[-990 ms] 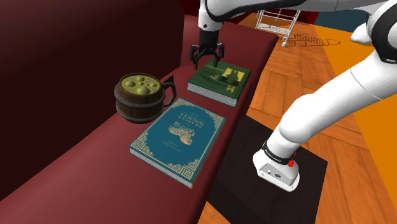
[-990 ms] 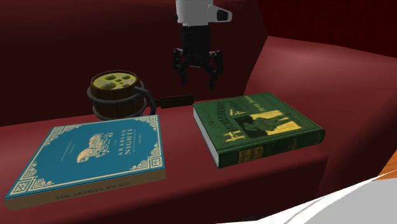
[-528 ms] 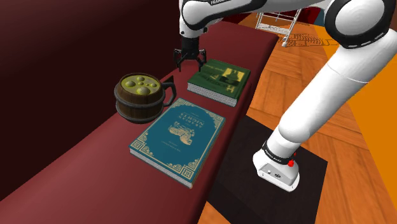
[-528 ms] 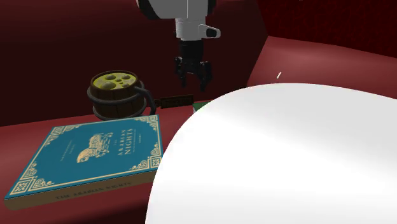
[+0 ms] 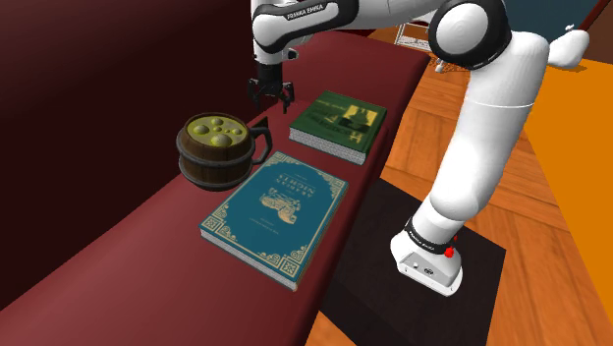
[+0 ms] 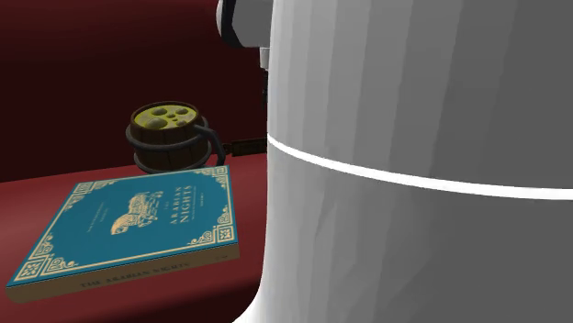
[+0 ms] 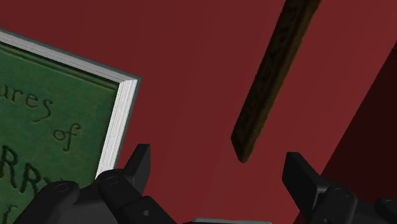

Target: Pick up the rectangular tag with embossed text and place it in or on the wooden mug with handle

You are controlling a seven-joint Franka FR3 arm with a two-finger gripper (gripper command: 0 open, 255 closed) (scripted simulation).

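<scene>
Wrist view: dark, narrow tag [image 7: 273, 76], flat on the red seat [image 7: 191, 70]. Lay right beside the handle of the mug [image 6: 167, 136] in the second exterior view, on the side away from the blue book [image 6: 138, 216]. Hung above it with fingers spread wide and nothing held: the gripper [image 7: 217, 159]. Sat off-centre in that gap, nearer one finger and slanted across it. Beyond the tag from the mug, a green book [image 7: 51, 121], its page edge close to the other finger.

Likely trouble, as a judgement:
- Coming straight down from such an offset, and so pinning the tag under a finger instead of straddling it.
- Skidding over so thin and flat a piece, or scraping the seat.
- Catching the green book's corner, or shoving the tag against the mug's handle.
- Later, sliding off the mug's lumpy yellow top, apparently full.

Hard to read:
- Embossed text illegible.
- Tag's far end cut by the wrist view's edge.
- In the second exterior view, its other end lost behind the white arm [image 6: 413, 165].
</scene>
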